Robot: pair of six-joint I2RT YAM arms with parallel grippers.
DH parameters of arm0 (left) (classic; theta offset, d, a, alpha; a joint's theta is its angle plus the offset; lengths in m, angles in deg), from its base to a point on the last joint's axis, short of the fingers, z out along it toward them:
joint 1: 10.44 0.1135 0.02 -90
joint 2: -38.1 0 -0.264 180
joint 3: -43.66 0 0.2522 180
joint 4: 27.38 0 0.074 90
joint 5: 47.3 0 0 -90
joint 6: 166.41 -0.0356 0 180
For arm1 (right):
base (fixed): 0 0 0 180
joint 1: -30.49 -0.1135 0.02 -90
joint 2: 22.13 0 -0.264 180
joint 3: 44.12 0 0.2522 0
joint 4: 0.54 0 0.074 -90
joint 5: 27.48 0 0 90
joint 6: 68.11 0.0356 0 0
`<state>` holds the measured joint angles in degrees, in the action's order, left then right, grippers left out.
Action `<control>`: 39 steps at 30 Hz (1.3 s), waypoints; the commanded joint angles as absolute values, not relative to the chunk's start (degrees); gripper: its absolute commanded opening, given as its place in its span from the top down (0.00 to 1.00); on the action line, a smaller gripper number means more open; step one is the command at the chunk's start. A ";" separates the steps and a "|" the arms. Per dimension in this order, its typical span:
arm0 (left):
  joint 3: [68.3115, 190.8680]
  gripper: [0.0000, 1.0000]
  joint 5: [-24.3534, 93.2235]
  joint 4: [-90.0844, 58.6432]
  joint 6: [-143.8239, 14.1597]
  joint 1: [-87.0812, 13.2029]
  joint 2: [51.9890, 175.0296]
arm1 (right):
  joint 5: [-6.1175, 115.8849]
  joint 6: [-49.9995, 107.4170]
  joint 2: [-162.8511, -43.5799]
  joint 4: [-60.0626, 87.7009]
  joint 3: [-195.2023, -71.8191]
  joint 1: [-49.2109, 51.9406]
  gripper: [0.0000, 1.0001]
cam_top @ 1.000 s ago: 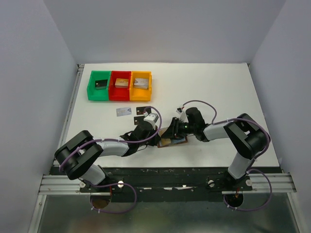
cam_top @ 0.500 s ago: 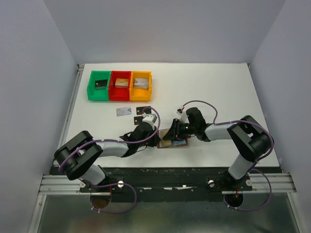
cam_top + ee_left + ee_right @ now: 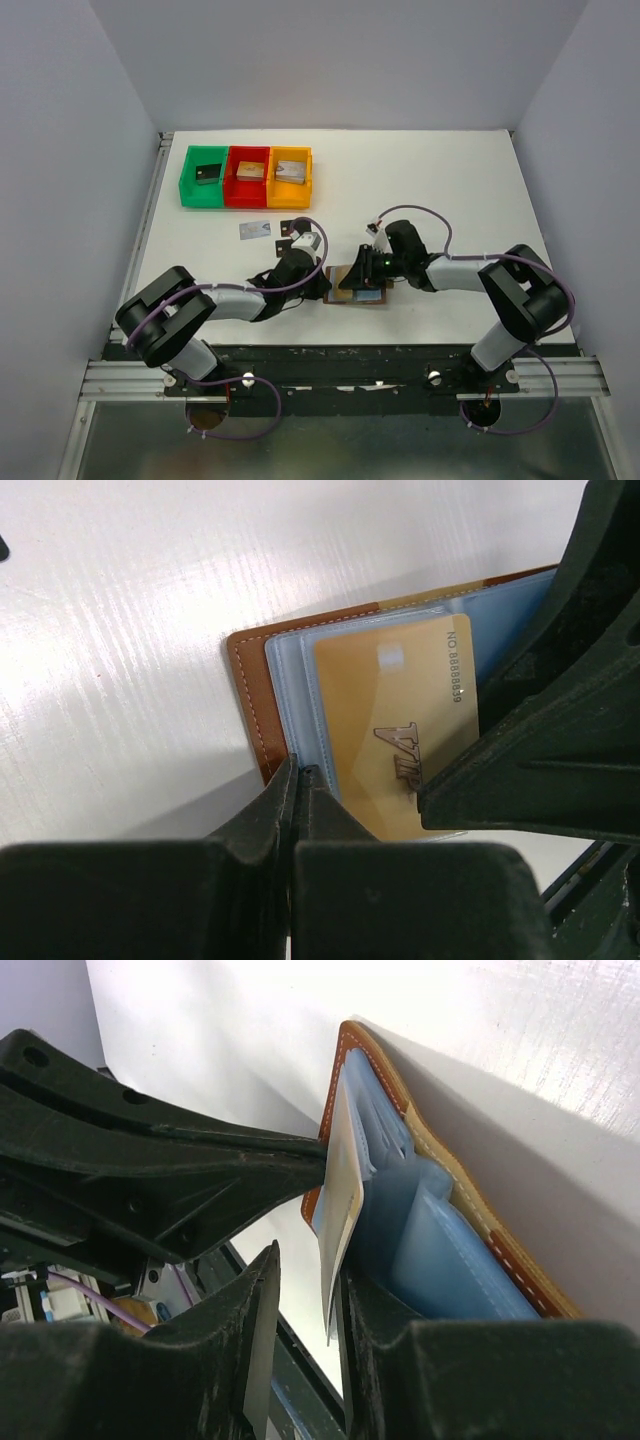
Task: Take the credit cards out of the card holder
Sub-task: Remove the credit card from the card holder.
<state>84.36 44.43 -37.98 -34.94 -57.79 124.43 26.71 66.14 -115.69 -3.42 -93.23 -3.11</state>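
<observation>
The card holder [image 3: 364,298], a brown leather wallet with light blue sleeves, lies open near the table's front edge. One gold-tan credit card [image 3: 390,720] marked VIP sticks out of a blue sleeve. My left gripper [image 3: 298,770] is shut, its tips touching the wallet's [image 3: 245,680] left edge. My right gripper [image 3: 308,1265] is open with the gold card's [image 3: 342,1200] free end between its fingers. The card lies against the right finger, with a gap to the left one. In the top view the left gripper [image 3: 322,283] and right gripper [image 3: 357,275] meet over the wallet.
A silvery card [image 3: 255,230] and a black card [image 3: 293,226] lie on the table behind the left arm. Green [image 3: 205,152], red [image 3: 248,151] and orange [image 3: 290,152] trays, each holding cards, stand at the back left.
My right gripper has shifted a little to the right and its jaws have narrowed around the gold card. The left gripper has stayed shut at the wallet's edge.
</observation>
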 commanded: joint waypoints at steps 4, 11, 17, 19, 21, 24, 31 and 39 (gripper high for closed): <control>83.79 1.00 44.10 -34.36 -34.31 -56.41 126.87 | 27.37 64.00 -112.22 -0.93 -93.38 -2.29 0.65; 83.70 1.00 44.01 -34.18 -34.14 -56.06 127.05 | 27.46 63.47 -111.08 0.30 -93.12 -1.50 0.65; 83.79 1.00 44.19 -34.01 -33.96 -55.97 127.14 | 27.81 62.76 -109.94 1.71 -92.60 -0.62 0.65; 83.70 1.00 44.10 -34.01 -34.05 -55.88 127.14 | 27.90 62.59 -109.50 1.89 -92.51 -0.45 0.66; 83.79 1.00 44.10 -34.01 -34.05 -55.79 127.14 | 27.90 62.50 -109.41 1.89 -92.33 -0.18 0.66; 83.87 1.00 44.10 -34.01 -33.96 -55.88 127.22 | 27.90 62.24 -109.06 2.24 -92.15 -0.01 0.67; 83.26 1.00 44.37 -34.09 -33.78 -55.70 126.70 | 28.42 61.80 -108.27 2.94 -91.72 0.70 0.69; 83.26 1.00 44.37 -34.10 -33.78 -55.70 126.52 | 28.86 61.71 -108.18 3.38 -91.54 1.13 0.70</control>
<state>84.36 43.25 -39.09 -33.26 -56.24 125.24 27.67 62.36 -109.46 2.83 -92.27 0.60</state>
